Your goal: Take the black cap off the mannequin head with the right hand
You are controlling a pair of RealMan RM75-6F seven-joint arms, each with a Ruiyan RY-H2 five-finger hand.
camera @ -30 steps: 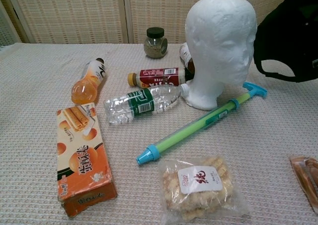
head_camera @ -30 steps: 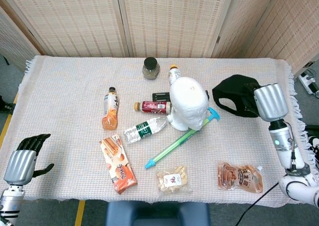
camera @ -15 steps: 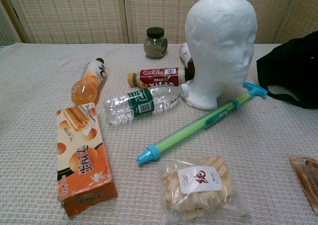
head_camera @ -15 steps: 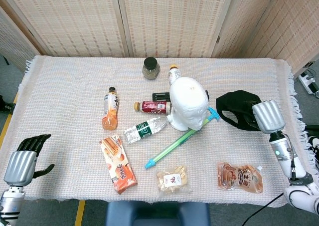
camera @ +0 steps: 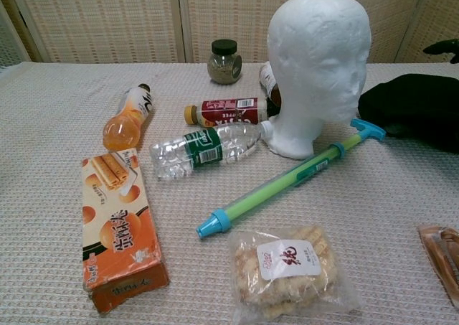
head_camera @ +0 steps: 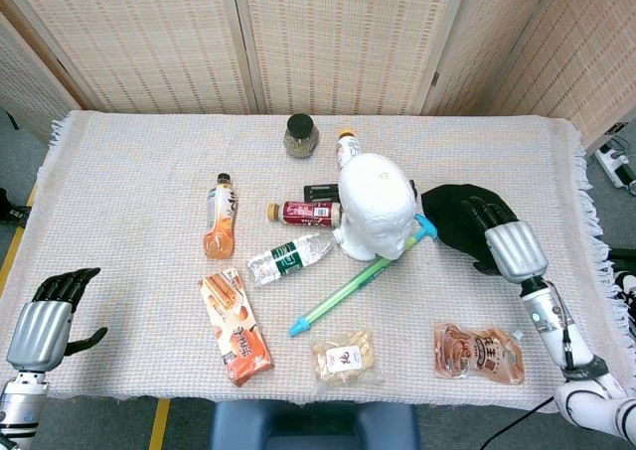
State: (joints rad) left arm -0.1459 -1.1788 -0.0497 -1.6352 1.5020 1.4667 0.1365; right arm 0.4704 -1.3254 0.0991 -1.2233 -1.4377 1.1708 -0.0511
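Fingers (head_camera: 475, 210) of right hand (head_camera: 507, 243) now spread, holding nothing; half a second ago they gripped the cap (head_camera: 452, 217). Cap lies flat on the cloth at 3 o'clock of the bare foam head (head_camera: 376, 204). Removal looks done. Left hand (head_camera: 45, 321) open, idle.

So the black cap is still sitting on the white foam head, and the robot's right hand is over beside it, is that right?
Not quite. The mannequin head is bare; the black cap lies on the table cloth beside it, as the head view shows. The right hand is indeed there, fingers spread over the cap's far side.
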